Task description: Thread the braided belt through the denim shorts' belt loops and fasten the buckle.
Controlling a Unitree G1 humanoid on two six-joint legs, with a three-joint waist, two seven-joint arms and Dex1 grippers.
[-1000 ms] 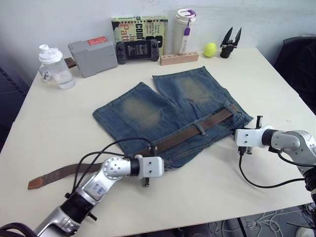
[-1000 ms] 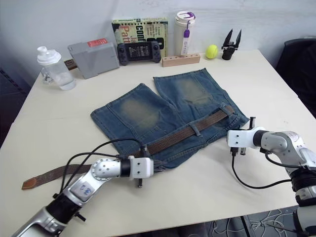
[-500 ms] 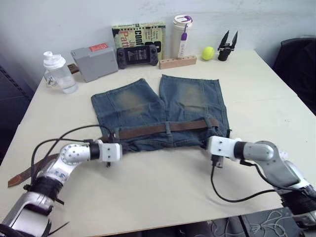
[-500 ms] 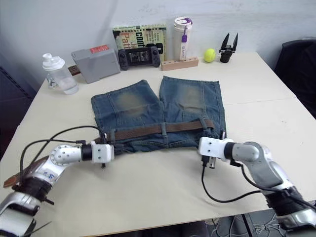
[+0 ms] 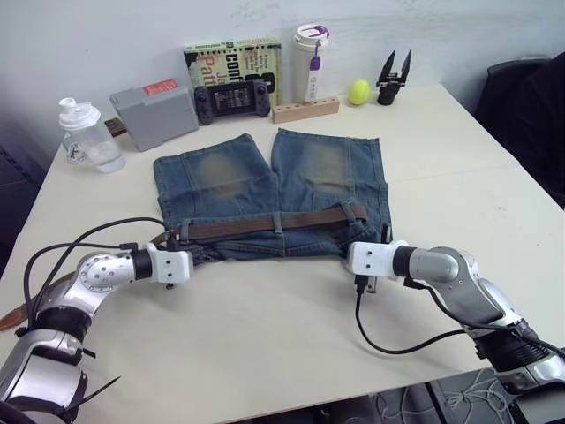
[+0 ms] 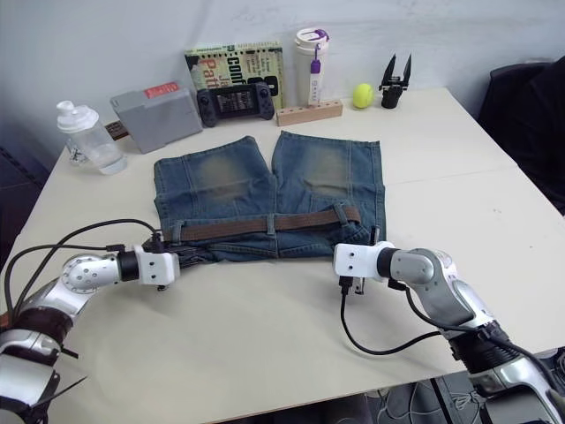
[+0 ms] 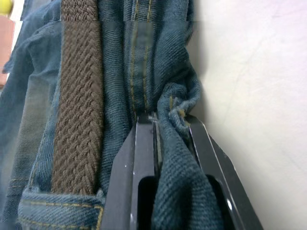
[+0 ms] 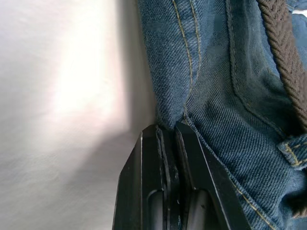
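Shorts [image 5: 269, 190] now squared up, both tools [image 7: 168, 125] [image 8: 167, 129] pinching apparently its waistband corners.

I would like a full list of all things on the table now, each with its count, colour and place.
denim shorts: one, faded blue, table centre, waistband toward the robot.
braided belt: one, dark brown, along the waistband, tail running off to the robot's left.
belt loops: a few visible, blue, upright across the belt.
shaker bottle: one, clear with white lid, far left.
grey box: one, grey with red label, back left.
book: one, green and yellow, upright at the back.
game console: one, black, leaning on the book.
wooden block: one, tan, back centre.
tumbler: one, white with purple lid, back centre.
ball: one, yellow-green, back right.
spare pincer: one, black, back right.
left pincer: shut on the waistband's left end.
right pincer: shut on the waistband's right end.
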